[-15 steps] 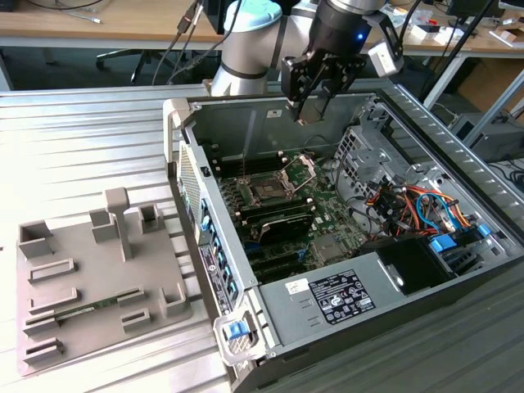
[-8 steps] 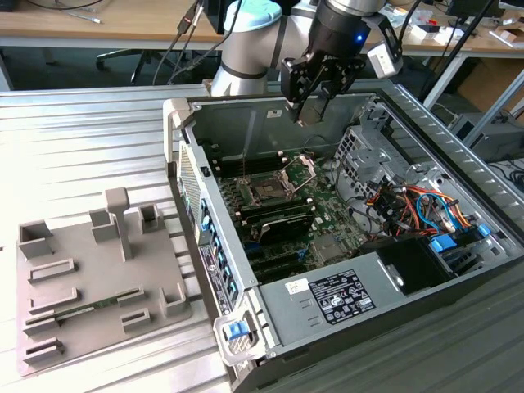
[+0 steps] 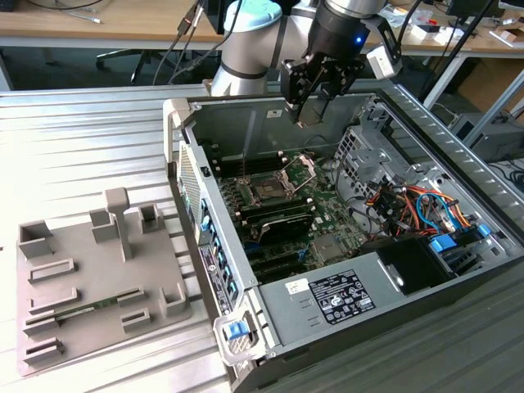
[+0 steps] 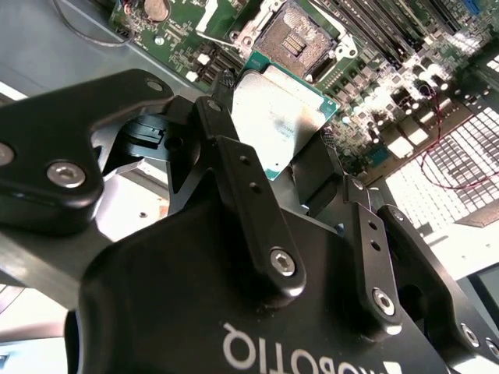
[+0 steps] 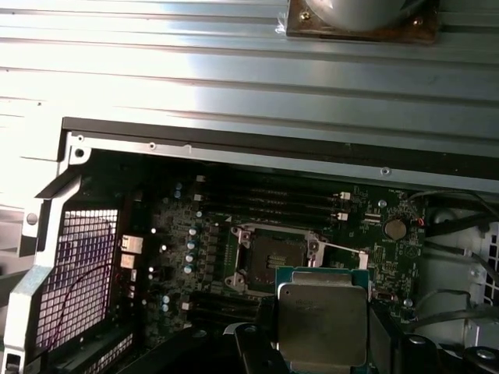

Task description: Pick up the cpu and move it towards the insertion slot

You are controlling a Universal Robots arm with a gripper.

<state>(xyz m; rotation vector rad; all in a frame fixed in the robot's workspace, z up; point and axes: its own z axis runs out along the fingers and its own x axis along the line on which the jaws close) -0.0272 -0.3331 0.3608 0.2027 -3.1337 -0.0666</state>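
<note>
Cpu clamped between closed gripper fingers, held above open computer case, just short of insertion slot. Risk: tilted chip at release, bent socket pins.

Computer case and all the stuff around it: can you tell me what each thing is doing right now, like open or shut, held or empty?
Black robot tool: shut on the cpu, above the open case.
Small flat square silver-topped cpu: held, lifted, not yet in the socket.
Square dark insertion slot with silver frame: empty, hinged plate raised.
Grey metal computer case: lying flat, side panel off.
Grey moulded tray: holds a long thin green memory stick.
</note>
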